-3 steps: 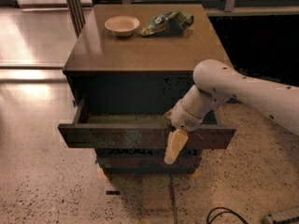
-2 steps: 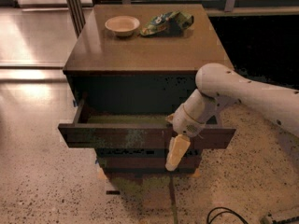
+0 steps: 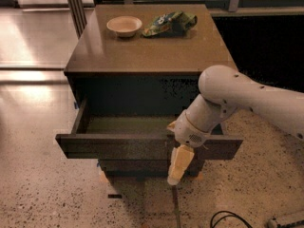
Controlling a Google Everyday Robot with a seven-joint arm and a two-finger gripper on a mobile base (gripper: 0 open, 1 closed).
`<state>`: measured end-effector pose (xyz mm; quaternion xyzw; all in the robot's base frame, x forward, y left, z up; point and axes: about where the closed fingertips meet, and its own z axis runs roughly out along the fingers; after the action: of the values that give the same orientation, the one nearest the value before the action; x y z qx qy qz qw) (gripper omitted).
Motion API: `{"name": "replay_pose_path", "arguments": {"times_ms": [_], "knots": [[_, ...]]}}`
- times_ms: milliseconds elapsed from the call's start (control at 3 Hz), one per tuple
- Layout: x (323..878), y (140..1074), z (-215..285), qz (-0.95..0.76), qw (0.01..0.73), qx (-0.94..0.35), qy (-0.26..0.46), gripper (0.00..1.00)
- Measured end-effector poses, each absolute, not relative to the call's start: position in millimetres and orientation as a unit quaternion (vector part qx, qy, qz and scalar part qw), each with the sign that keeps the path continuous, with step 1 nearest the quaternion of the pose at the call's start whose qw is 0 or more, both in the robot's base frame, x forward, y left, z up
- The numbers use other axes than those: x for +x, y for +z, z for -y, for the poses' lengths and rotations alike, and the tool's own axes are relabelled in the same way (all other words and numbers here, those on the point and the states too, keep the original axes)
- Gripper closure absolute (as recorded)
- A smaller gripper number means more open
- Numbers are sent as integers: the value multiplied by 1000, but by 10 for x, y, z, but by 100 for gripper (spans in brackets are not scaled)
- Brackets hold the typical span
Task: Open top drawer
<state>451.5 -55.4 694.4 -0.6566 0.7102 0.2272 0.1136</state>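
Floor (image 3: 42, 194): speckled stone, wooden cabinet (image 3: 147, 51) dead centre.
Cabinet top: bowl (image 3: 124, 25) and green bag (image 3: 170, 23) up at 12 o'clock.
Top drawer (image 3: 114, 146): pulled out toward 6 o'clock.
Gripper (image 3: 178, 161): draped over the drawer front, 5 o'clock; grip, cannot tell.

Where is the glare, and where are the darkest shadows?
Camera view: glare whitens the floor at left; the area right of the cabinet is nearly black; the top drawer interior is dim; the gripper hangs lit before its front.
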Motion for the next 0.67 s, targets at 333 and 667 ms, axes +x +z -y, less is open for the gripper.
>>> {"name": "replay_pose_path", "arguments": {"times_ms": [333, 667], "knots": [[4619, 6745, 595, -717, 102, -648, 236, 0], [4554, 6602, 592, -720, 74, -643, 248, 0]]}}
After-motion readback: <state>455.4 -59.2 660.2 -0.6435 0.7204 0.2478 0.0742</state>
